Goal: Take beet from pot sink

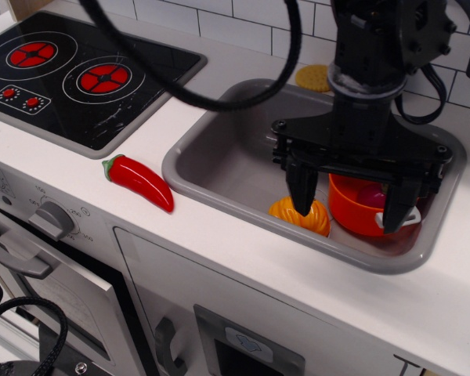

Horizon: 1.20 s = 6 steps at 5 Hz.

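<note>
The orange pot (350, 213) stands in the right part of the grey sink (219, 160). A small patch of magenta, the beet (374, 194), shows inside the pot; its leaves are hidden by the gripper. My gripper (351, 202) hangs over the pot, open. Its left fingertip (301, 196) is over the pumpkin. Its right fingertip (399, 213) is at the pot's right side. The fingers hold nothing.
An orange ribbed pumpkin (304, 219) lies in the sink just left of the pot. A red chili pepper (139, 182) lies on the white counter left of the sink. A black stovetop (78, 74) is at the far left. A yellow disc (313, 77) sits behind the sink.
</note>
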Each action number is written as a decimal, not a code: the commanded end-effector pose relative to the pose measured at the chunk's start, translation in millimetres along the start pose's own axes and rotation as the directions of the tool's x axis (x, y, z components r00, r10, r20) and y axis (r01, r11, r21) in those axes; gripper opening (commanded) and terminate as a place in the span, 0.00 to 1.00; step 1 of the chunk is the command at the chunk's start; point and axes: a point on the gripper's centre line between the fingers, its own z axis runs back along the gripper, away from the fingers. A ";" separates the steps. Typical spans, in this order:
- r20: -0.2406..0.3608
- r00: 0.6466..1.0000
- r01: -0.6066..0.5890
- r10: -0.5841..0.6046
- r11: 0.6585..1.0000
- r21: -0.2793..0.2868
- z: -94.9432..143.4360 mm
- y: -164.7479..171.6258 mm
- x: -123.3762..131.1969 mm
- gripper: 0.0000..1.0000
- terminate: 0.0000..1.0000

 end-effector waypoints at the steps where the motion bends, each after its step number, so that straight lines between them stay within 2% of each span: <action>1: 0.000 1.000 0.000 0.000 1.000 0.000 0.0 0.0 0.0 1.00 0.00; 2: 0.017 0.999 -0.046 0.046 0.999 -0.001 -5.6 2.3 30.7 1.00 0.00; 3: 0.068 0.995 -0.070 0.072 0.997 -0.032 -10.1 1.9 54.0 1.00 0.00; 4: 0.122 0.989 -0.073 0.084 0.993 -0.091 -3.8 -7.3 72.7 1.00 0.00; 6: 0.170 0.976 -0.116 0.133 0.988 -0.105 -10.0 -31.3 98.9 1.00 0.00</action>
